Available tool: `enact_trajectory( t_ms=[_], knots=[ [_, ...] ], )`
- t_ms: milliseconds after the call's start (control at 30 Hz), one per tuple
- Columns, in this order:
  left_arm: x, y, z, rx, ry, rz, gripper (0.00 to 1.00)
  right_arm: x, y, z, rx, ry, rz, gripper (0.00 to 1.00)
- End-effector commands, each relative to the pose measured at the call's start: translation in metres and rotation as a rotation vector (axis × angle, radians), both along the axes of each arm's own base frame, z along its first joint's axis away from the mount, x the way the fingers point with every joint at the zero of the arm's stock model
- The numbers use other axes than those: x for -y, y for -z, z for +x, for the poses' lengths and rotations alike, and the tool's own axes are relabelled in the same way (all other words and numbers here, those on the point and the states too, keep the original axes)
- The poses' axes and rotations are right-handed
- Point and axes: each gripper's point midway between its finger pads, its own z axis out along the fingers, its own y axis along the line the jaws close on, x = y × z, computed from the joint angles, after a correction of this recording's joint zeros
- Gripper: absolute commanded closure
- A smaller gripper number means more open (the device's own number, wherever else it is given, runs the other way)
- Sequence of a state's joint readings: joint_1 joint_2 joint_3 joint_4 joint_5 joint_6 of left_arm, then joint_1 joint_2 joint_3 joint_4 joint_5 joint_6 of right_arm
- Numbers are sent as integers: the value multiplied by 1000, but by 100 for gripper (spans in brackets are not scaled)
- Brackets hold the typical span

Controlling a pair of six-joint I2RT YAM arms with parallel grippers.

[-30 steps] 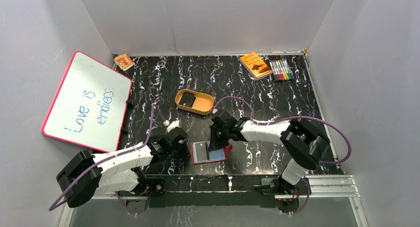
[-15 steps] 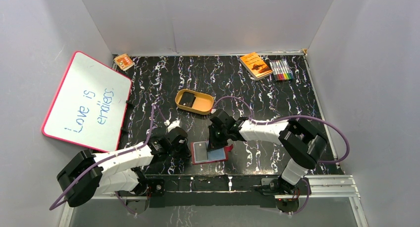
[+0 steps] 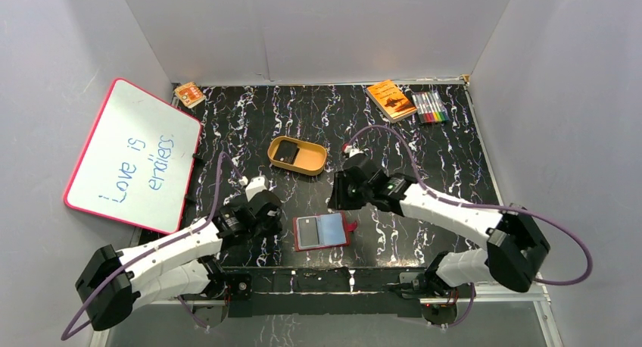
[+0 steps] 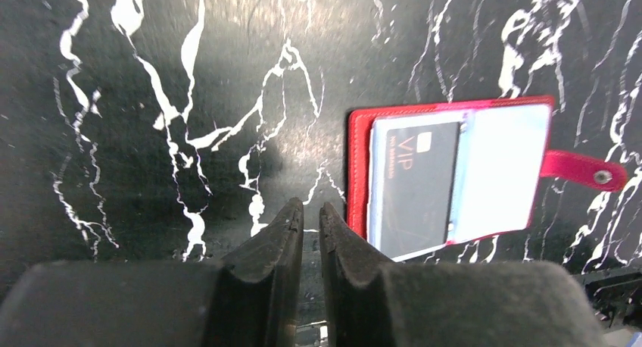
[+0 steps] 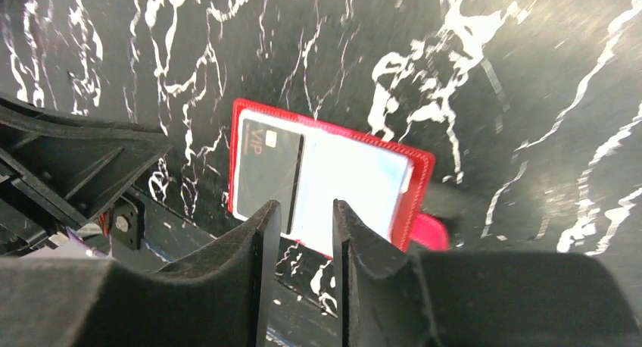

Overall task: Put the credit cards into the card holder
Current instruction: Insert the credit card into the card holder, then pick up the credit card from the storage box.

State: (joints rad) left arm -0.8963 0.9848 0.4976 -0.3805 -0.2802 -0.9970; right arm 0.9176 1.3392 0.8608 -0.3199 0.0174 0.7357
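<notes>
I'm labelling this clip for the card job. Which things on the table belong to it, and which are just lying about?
Belong to the job:
- card holder, lying open
- pocketed card, black, in its left pocket
- dish card, black, lying in the tan dish

Just lying about:
- whiteboard
- orange booklet
- markers
- small orange pack

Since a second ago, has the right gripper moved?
Yes: right gripper pulled off the card holder, toward the far wall, closing on the tan dish.
</notes>
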Motion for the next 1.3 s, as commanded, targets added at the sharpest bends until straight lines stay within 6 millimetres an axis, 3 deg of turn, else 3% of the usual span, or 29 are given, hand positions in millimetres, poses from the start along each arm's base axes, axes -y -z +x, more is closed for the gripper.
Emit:
enact_trajectory(
  t_ms=[0,133,333,467,567,733,967,1100,1267],
  knots=[
    [-13,-37,24,128,-39,64,83,5,-49,40,197,12,108,54],
    [-19,-68,54,207,-87,92,67,-8,-89,79,259,-12,231,47],
    [-20,-85,87,160,-132,50,63,-57,-94,137,243,-17,309,43],
    [-35,-83,79,135,-168,100,61,-87,-74,169,162,57,347,38],
    [-51,-86,68,149,-216,96,59,-94,-55,192,126,157,329,28],
    [-67,-93,50,185,-265,44,53,-113,-35,216,86,210,341,24],
    [-77,-90,38,178,-292,30,53,-124,-3,233,32,260,307,27],
    [-77,-87,36,174,-297,28,54,-127,17,234,-19,286,285,35],
    [-78,-86,35,174,-291,34,54,-134,26,239,-27,283,263,36]
  ],
)
